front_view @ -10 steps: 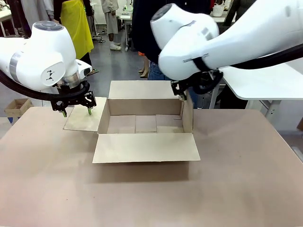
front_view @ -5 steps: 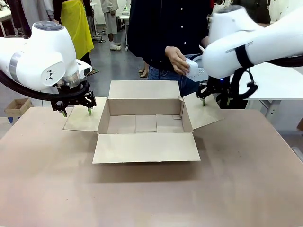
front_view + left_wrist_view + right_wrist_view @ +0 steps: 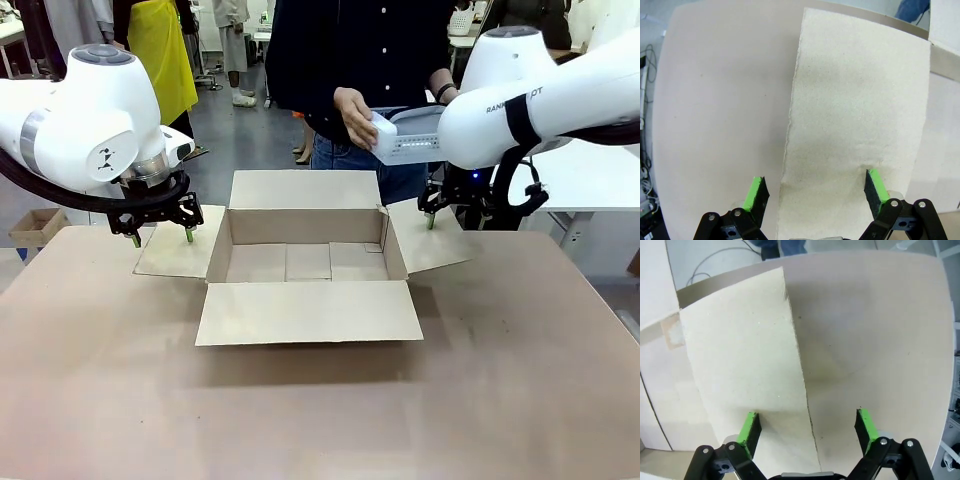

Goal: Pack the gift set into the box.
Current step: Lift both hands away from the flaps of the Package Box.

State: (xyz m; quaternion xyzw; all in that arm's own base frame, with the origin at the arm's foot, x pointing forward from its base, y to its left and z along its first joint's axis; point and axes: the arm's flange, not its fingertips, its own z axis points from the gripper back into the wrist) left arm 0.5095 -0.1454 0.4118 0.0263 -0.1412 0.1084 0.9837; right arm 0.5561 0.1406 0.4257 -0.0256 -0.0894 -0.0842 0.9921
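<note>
The box (image 3: 305, 262) stands open at the table (image 3: 320, 400) centre, all four flaps spread. The left gripper (image 3: 162, 238) sits over the left flap (image 3: 175, 255), jaws wide apart and holding nothing. The right gripper (image 3: 455, 217) sits over the right flap (image 3: 430, 240), also spread wide and empty. A person's hand (image 3: 355, 115) holds the gift set (image 3: 408, 143) above the box's far right corner.

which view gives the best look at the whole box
The front view: the box sits open in full, all four flaps spread. The left wrist view gives just one side flap below the open left gripper; the right wrist view gives the opposite flap below the open right gripper.
</note>
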